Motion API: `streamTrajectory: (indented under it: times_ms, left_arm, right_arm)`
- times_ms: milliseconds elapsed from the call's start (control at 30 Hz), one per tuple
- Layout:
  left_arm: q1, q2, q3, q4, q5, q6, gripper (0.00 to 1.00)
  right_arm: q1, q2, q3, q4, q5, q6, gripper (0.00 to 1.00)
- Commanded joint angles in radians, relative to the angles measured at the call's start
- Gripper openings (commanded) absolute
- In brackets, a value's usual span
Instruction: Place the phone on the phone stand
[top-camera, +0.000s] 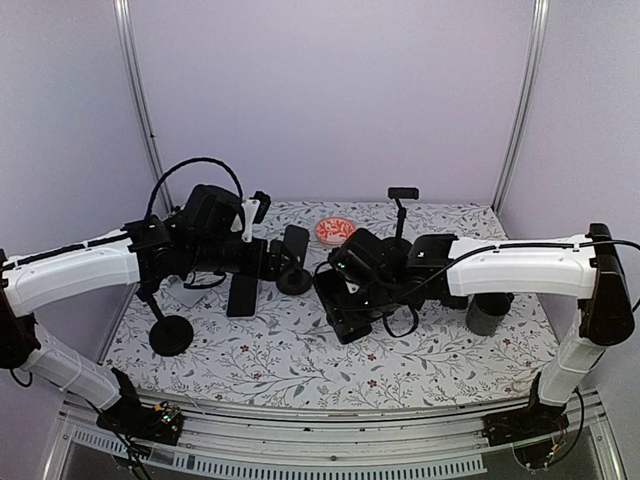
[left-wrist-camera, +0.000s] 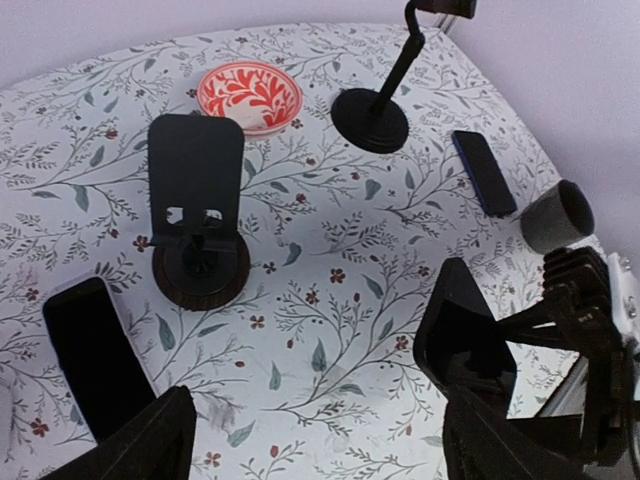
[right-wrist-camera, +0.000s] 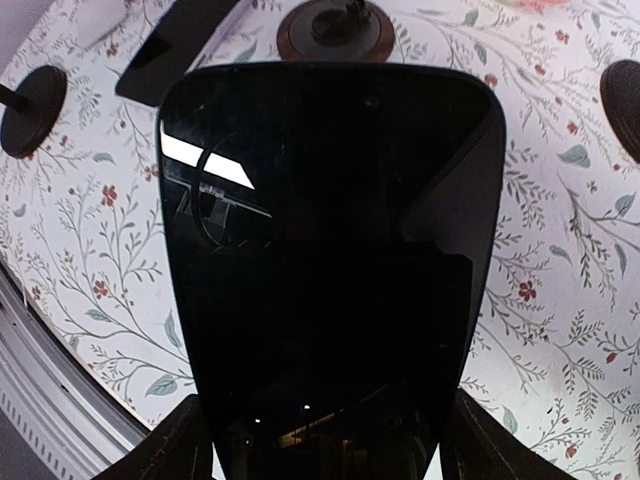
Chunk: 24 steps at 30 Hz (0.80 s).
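Black glass fills the right wrist view: that's the phone, pinched edge to edge by the right gripper, the white arm stretched in low from the right side toward the middle of the table. The phone sits tilted in that grip, near the phone stand on its right side and not touching it. Over on the other side, the left gripper hangs with its fingers spread wide and nothing between them, arm reaching in from the left. Below it a second phone lies flat just left of the stand's round base. Floral tablecloth underneath, pale lilac walls behind, a red patterned bowl at the back beside a tall pole stand.
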Motion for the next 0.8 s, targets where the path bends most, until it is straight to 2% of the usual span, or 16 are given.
streamTrajectory:
  times_ms: [0,167,400,667,767]
  left_arm:
    - [0.021,0.030,0.020,0.124,0.193,-0.032,0.84]
    - [0.032,0.058,0.013,0.258,0.346,-0.030,0.78]
    - [0.041,0.120,0.038,0.352,0.455,-0.043,0.65]
    - [0.059,0.163,0.023,0.474,0.583,-0.083,0.37]
    - [0.060,0.185,0.030,0.503,0.632,-0.087,0.23]
  right_arm:
    - [-0.001,-0.120,-0.030,0.169,0.076,-0.045,0.50]
    - [-0.001,-0.166,-0.046,0.222,0.100,-0.078,0.51]
    - [0.000,-0.182,-0.037,0.260,0.115,-0.115,0.52]
    - [0.000,-0.192,-0.035,0.266,0.144,-0.128,0.52]
    - [-0.001,-0.192,-0.032,0.266,0.144,-0.133,0.52]
